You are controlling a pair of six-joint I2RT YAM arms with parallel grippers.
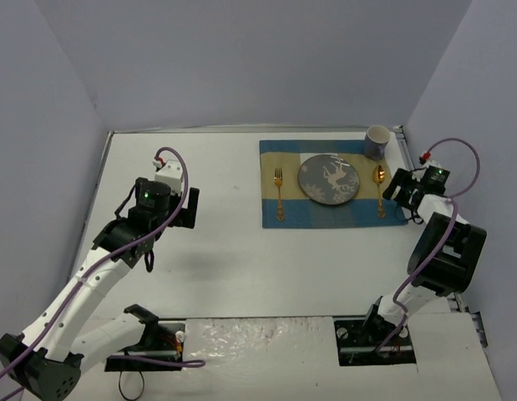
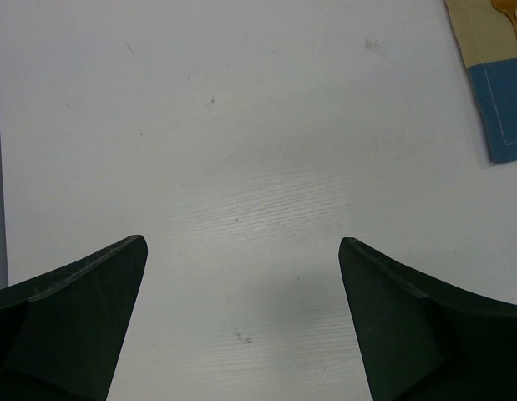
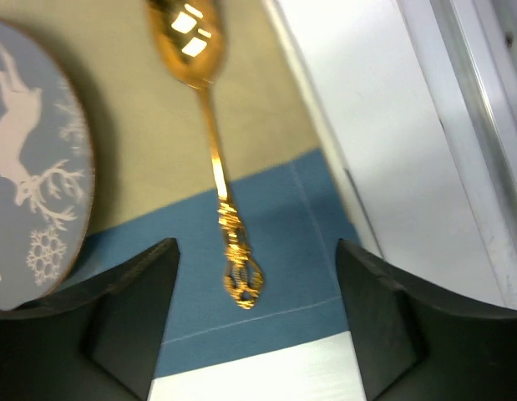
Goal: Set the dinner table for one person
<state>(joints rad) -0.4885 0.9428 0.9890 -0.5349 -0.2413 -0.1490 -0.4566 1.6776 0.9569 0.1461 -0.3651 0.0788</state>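
Right gripper hangs low over the thin end of the gold spoon, and its two fingers are spread apart. Nothing is pinched. The spoon's handle lies between the fingers and neither one touches it.

The spoon lies flat on the striped placemat, just beside the right edge of the blue plate with the white deer. Its long way runs from near to far. The bowl points to the far wall, and the curly handle end points back at the robot, right under the gripper. So one finger stands on each side of the handle, across it and not along it.

The placemat lies on the far right part of the big white surface. A gold fork lies on the other side of the plate, and a cup stands by the far right corner of the placemat.

Left gripper hangs wide open over bare surface, well apart from the placemat, and holds nothing. The right arm is much nearer to the placemat.

I think the setting looks about done. The right gripper's next move is likely to close its fingers on the handle.
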